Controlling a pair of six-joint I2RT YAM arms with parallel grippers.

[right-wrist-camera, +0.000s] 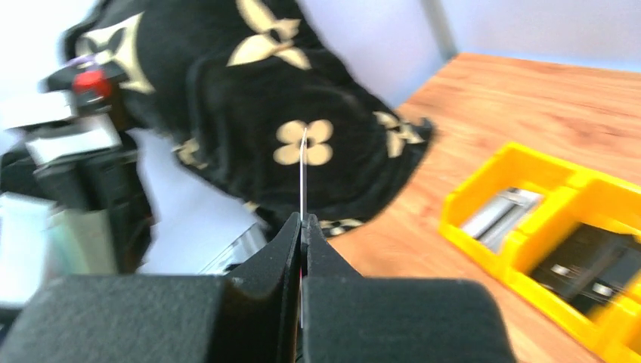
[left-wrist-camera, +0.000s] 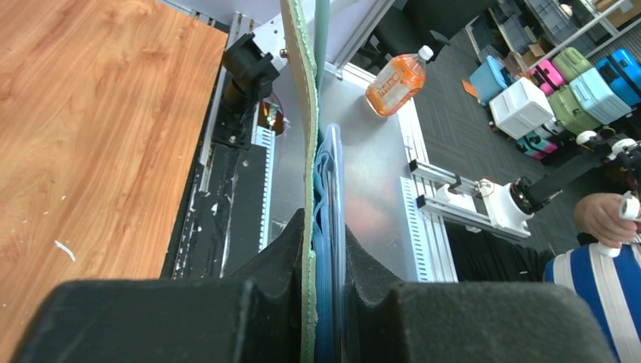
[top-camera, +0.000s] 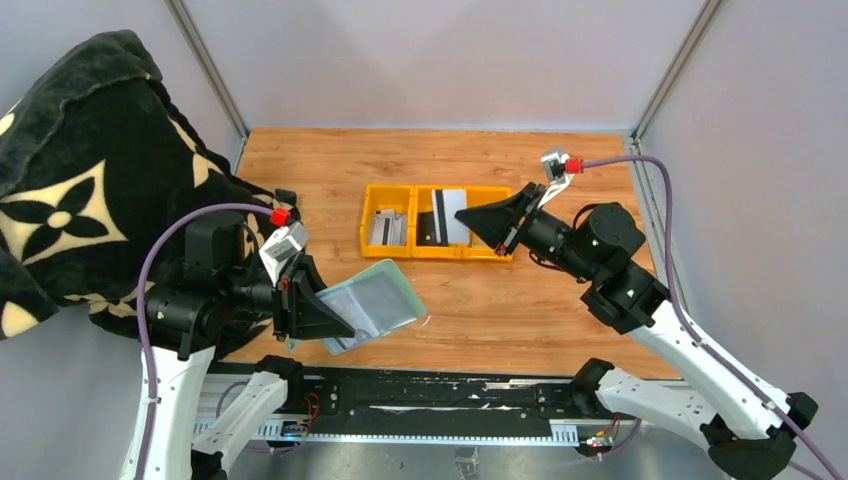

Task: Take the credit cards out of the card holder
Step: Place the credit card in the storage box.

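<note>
The sage-green card holder [top-camera: 380, 300] hangs open and tilted over the table's near left, and my left gripper [top-camera: 345, 318] is shut on its lower corner. In the left wrist view the card holder [left-wrist-camera: 308, 151] runs edge-on up from the pinching left gripper [left-wrist-camera: 321, 242]. My right gripper [top-camera: 472, 222] is shut on a pale grey credit card [top-camera: 452, 215] with a dark stripe, held flat over the tray's middle compartment. The right wrist view shows this credit card [right-wrist-camera: 303, 166] as a thin edge rising from the right gripper [right-wrist-camera: 302, 227]. Another silver card [top-camera: 388, 228] lies in the left compartment.
A yellow three-compartment tray [top-camera: 437, 254] sits mid-table; the right wrist view shows the tray [right-wrist-camera: 529, 159] low on the right with something dark in its middle compartment. A black blanket with cream flowers [top-camera: 70, 180] drapes over the left side. Grey walls enclose the table.
</note>
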